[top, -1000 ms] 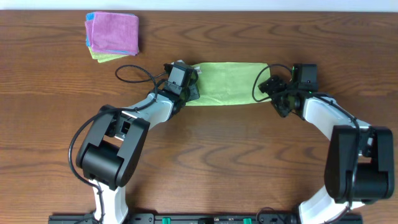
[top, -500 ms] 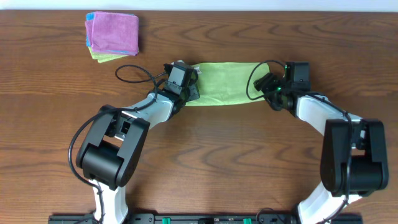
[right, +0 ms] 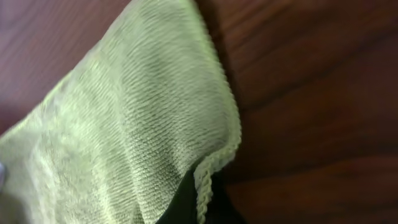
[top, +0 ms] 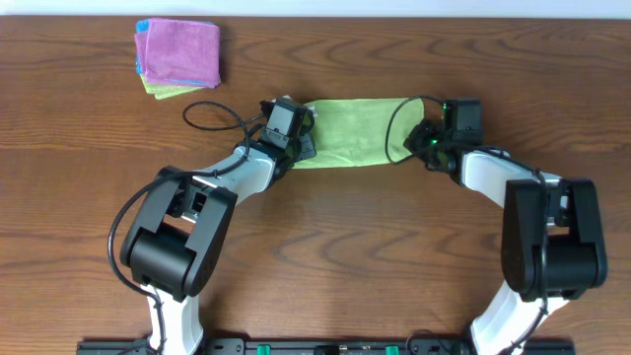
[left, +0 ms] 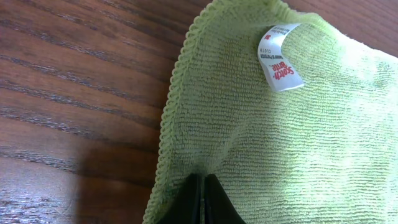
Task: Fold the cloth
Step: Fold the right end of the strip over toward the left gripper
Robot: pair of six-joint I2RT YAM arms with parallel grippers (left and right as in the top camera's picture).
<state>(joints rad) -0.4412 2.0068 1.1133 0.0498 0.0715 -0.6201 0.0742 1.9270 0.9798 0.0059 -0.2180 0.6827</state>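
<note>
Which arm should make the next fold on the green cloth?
Right, probably. The right gripper holds its end of the green cloth on the table, edge curled. The left gripper pinches an end lying flat, so it suits anchoring while right carries over.

A white sewn-in tag (left: 281, 57) lay on the green cloth (left: 292, 149), toward one o'clock in the left wrist view. Red lettering ran across its width and appeared to read "Scotch-Brite". The smaller dark print beside that was too fine to make out. Nothing else legible showed in the overhead or right wrist views.
</note>
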